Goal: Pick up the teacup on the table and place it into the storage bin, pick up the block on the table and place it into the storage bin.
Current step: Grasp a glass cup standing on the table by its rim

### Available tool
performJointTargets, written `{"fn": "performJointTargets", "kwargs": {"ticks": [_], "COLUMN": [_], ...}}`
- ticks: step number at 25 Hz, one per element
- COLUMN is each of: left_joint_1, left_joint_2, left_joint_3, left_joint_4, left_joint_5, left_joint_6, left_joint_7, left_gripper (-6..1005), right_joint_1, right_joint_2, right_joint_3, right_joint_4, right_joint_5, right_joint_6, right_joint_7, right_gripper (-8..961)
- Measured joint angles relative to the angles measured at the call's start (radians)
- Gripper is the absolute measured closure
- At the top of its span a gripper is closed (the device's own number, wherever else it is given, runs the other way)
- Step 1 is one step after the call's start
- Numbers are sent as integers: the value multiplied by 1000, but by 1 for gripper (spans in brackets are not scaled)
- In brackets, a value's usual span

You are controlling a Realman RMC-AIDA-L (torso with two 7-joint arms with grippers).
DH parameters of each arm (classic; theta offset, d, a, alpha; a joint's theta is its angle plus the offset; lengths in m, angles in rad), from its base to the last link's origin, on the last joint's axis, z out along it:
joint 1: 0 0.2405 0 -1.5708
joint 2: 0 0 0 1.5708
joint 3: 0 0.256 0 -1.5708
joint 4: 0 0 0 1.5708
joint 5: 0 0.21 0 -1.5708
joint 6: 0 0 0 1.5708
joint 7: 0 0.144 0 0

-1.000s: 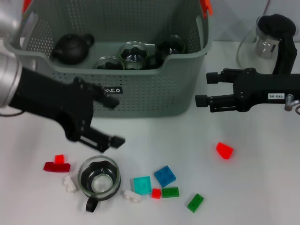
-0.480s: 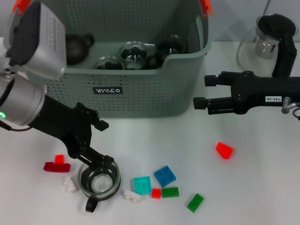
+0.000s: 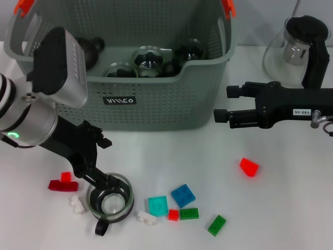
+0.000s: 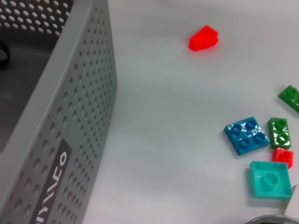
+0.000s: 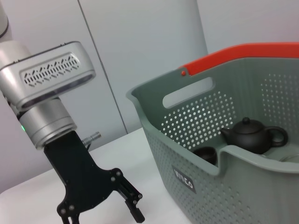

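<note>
Lettering on the storage bin (image 3: 156,104) label is readable; both tools (image 3: 106,162) (image 3: 225,102) spread.

You have a large grey perforated plastic storage bin (image 3: 156,99) with orange-red handle tabs standing upright at the back of the white table; a black label with white letters sits on its front wall. The clear glass teacup (image 3: 110,198) with a dark handle stands upright on the table, in front of the bin. To its right lies a scatter of plastic blocks; the red wedge-shaped block (image 3: 249,167) lies apart, farther right.
</note>
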Motion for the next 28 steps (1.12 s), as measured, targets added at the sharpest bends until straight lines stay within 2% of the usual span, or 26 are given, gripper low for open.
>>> {"fn": "performJointTargets", "kwargs": {"ticks": [28], "left_joint_1": [-12], "left_joint_2": [-3], "left_joint_3": [64], "left_joint_4": [-134], "left_joint_5": [30], "left_joint_6": [-101], "left_joint_7": [5], "left_gripper": [115], "right_joint_1": [2], "right_joint_2": [1], "right_joint_3": [1], "right_joint_4": [2], "right_joint_5": [0], "right_joint_6": [21], "right_joint_7": [-1], "right_gripper": [25]}}
